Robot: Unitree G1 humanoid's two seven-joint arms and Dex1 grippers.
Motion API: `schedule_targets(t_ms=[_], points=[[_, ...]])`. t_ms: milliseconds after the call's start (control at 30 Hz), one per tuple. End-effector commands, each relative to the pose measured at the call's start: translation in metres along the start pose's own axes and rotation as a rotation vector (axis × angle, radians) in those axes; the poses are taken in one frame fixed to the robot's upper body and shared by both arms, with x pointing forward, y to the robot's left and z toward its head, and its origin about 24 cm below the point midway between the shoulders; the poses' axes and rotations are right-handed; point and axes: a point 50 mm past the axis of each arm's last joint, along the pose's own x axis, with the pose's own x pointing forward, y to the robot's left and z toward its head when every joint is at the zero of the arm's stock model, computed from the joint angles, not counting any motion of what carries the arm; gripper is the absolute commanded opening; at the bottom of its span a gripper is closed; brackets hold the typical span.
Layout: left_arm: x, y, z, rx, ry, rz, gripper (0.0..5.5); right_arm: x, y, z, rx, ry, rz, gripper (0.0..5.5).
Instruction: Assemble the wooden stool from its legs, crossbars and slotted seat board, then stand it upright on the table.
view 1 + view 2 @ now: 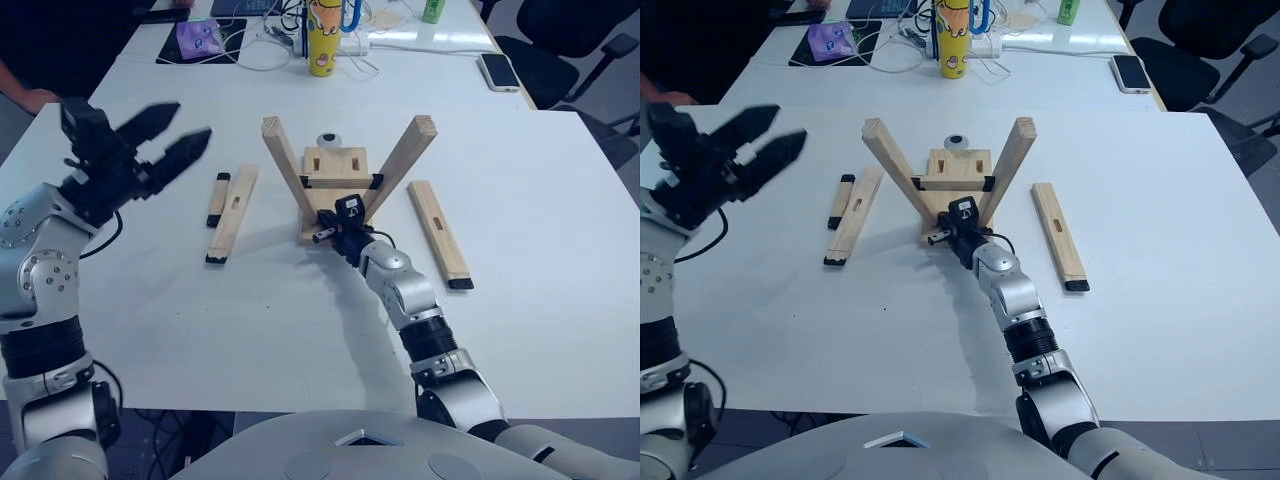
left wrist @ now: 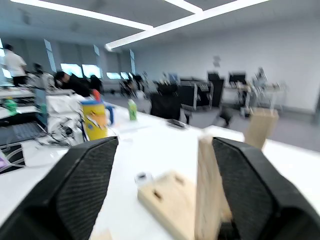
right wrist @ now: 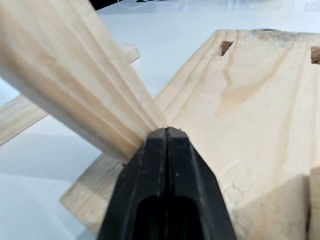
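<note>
1. The pale, rectangular slotted wooden seat board (image 1: 335, 162) lay flat mid-way across the white table (image 1: 300, 330), its long axis running 12 to 6 o'clock. Two square-section wooden legs rose from it in a V, one (image 1: 288, 165) leaning toward 11 o'clock, the other (image 1: 400, 160) toward 1 o'clock. A short wooden crossbar (image 1: 340, 182) tied them together.
2. The right gripper (image 1: 320, 236) sat at the board's 6 o'clock end. Its black fingers (image 3: 166, 165) were clenched together with nothing between them, tips against the foot of the 11 o'clock leg.
3. The left gripper (image 1: 193, 120) hung raised at the stool's 9 o'clock, released, its fingers spread.
4. A loose black-tipped wooden leg (image 1: 438, 232) lay at the stool's 3 o'clock, running roughly 11 to 5. Another long loose piece (image 1: 233, 212) and a short black-tipped bar (image 1: 218, 198) lay at 9 o'clock, running nearly 12 to 6.
5. Judging by reach, the 3 o'clock leg was nearer the right arm and the 9 o'clock pair nearer the left. Either grasp would likely need the fingers closing across the piece's width.
</note>
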Motion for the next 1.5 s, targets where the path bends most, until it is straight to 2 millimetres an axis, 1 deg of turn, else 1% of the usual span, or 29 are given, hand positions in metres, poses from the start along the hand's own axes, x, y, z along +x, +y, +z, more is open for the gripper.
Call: schedule_targets(t_ms=[33, 100, 133, 167, 267, 400, 500, 600, 633, 667, 767, 833, 867, 900, 933, 967, 1000, 1033, 1067, 1100, 1133, 1167, 1200, 1267, 1333, 1400, 1467, 1500], points=[[0.023, -0.021, 0.004, -0.021, -0.078, -0.037, 2.76, -0.013, -0.008, -0.016, 0.028, -0.024, -0.030, 0.00], [0.027, -0.022, 0.001, -0.024, -0.106, 0.002, 2.46, -0.015, -0.008, -0.004, 0.024, -0.110, -0.029, 0.00], [0.028, -0.023, 0.000, -0.023, -0.115, 0.021, 2.31, -0.017, -0.008, -0.001, 0.026, -0.129, -0.028, 0.00], [0.029, -0.023, 0.000, -0.027, -0.125, 0.035, 2.23, -0.019, -0.009, 0.001, 0.020, -0.134, -0.026, 0.00], [0.031, -0.026, -0.001, -0.022, -0.127, 0.034, 1.73, -0.025, -0.008, 0.003, 0.011, -0.139, -0.019, 0.00], [0.042, -0.034, 0.005, -0.026, -0.169, 0.045, 1.13, -0.042, -0.007, -0.007, 0.015, -0.078, -0.001, 0.00], [0.057, -0.042, 0.009, -0.041, -0.208, 0.044, 0.69, -0.039, -0.007, -0.026, 0.004, 0.035, 0.005, 0.00], [0.074, -0.046, 0.026, -0.054, -0.294, 0.031, 0.28, -0.036, -0.007, -0.039, -0.004, 0.118, -0.003, 0.00], [0.080, -0.049, 0.035, -0.051, -0.329, 0.017, 0.08, -0.035, -0.007, -0.041, -0.007, 0.131, -0.001, 0.00], [0.087, -0.052, 0.046, -0.048, -0.370, -0.006, 0.01, -0.035, -0.007, -0.044, -0.009, 0.148, 0.001, 0.00], [0.100, -0.061, 0.079, -0.033, -0.478, -0.057, 0.01, -0.033, -0.005, -0.050, -0.010, 0.179, 0.007, 0.00], [0.101, -0.063, 0.093, -0.029, -0.542, -0.067, 0.01, -0.032, -0.004, -0.051, -0.010, 0.184, 0.012, 0.00], [0.102, -0.062, 0.094, -0.037, -0.557, -0.070, 0.01, -0.032, -0.004, -0.051, -0.009, 0.184, 0.011, 0.00], [0.105, -0.061, 0.089, -0.045, -0.544, -0.065, 0.01, -0.032, -0.003, -0.052, -0.007, 0.186, 0.010, 0.00], [0.111, -0.061, 0.074, -0.082, -0.478, -0.063, 0.01, -0.032, -0.002, -0.053, -0.007, 0.188, 0.011, 0.00], [0.118, -0.061, 0.043, -0.121, -0.316, -0.046, 0.01, -0.031, -0.001, -0.053, -0.007, 0.191, 0.014, 0.00], [0.119, -0.066, -0.009, -0.154, -0.021, -0.055, 0.01, -0.031, 0.000, -0.054, -0.011, 0.198, 0.019, 0.00], [0.110, -0.070, -0.054, -0.173, 0.210, -0.032, 0.01, -0.031, 0.000, -0.054, -0.013, 0.204, 0.021, 0.00], [0.093, -0.074, -0.092, -0.243, 0.396, -0.006, 0.01, -0.030, 0.001, -0.055, -0.015, 0.212, 0.023, 0.00], [0.079, -0.076, -0.115, -0.242, 0.510, 0.020, 0.01, -0.029, 0.001, -0.055, -0.019, 0.220, 0.025, 0.00], [0.071, -0.075, -0.126, -0.232, 0.555, 0.048, 0.01, -0.029, 0.002, -0.056, -0.020, 0.233, 0.025, 0.00], [0.069, -0.075, -0.127, -0.224, 0.553, 0.057, 0.01, -0.029, 0.001, -0.058, -0.020, 0.246, 0.024, 0.00], [0.073, -0.073, -0.121, -0.189, 0.524, 0.066, 0.01, -0.028, 0.001, -0.059, -0.019, 0.254, 0.022, 0.00], [0.094, -0.066, -0.088, -0.131, 0.334, 0.075, 0.01, -0.029, -0.001, -0.062, -0.020, 0.270, 0.013, 0.00], [0.112, -0.060, -0.047, -0.050, 0.129, 0.098, 0.01, -0.030, -0.002, -0.064, -0.017, 0.283, 0.007, 0.00], [0.120, -0.057, -0.013, 0.008, -0.036, 0.116, 0.01, -0.030, -0.002, -0.066, -0.016, 0.290, 0.004, 0.00], [0.121, -0.057, 0.021, 0.084, -0.193, 0.139, 0.01, -0.030, -0.003, -0.067, -0.015, 0.294, 0.000, 0.00], [0.119, -0.058, 0.044, 0.143, -0.298, 0.151, 0.01, -0.030, -0.004, -0.067, -0.014, 0.296, -0.003, 0.00]])
